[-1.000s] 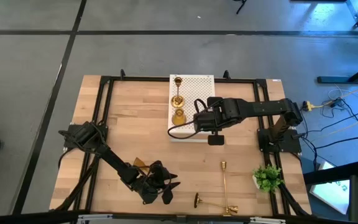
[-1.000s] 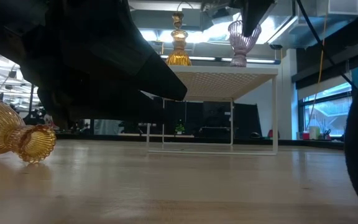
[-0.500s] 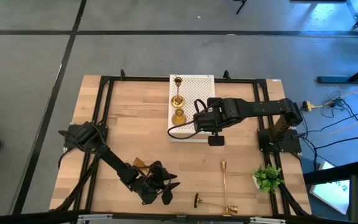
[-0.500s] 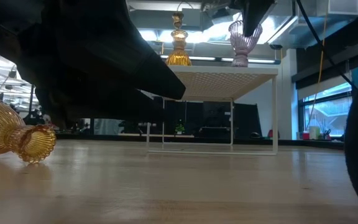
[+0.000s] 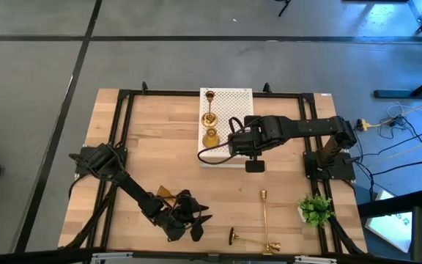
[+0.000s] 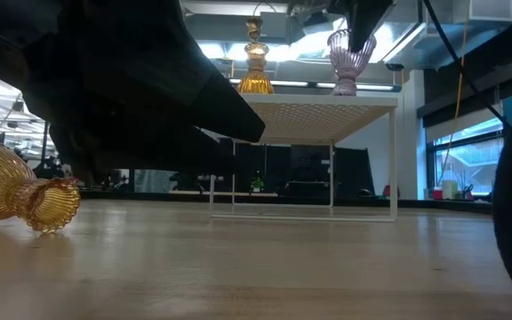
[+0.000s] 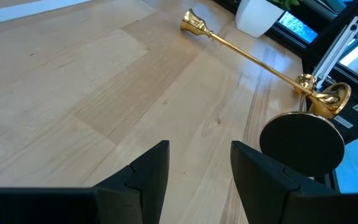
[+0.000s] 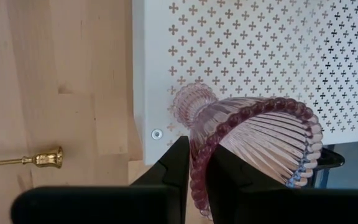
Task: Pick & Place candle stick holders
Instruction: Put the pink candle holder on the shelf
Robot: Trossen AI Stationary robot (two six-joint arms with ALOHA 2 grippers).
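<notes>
While the left gripper (image 5: 194, 226) hangs low near the table's (image 5: 145, 139) near edge with its fingers spread and nothing between them, we see an amber glass holder (image 6: 12, 187) lying on its side just left of it. Two brass candlesticks (image 5: 264, 218) lie further right by that edge. The right gripper (image 8: 196, 163) pinches the rim of a pink glass holder (image 8: 253, 140) standing at the perforated white box's (image 5: 237, 99) near edge.
</notes>
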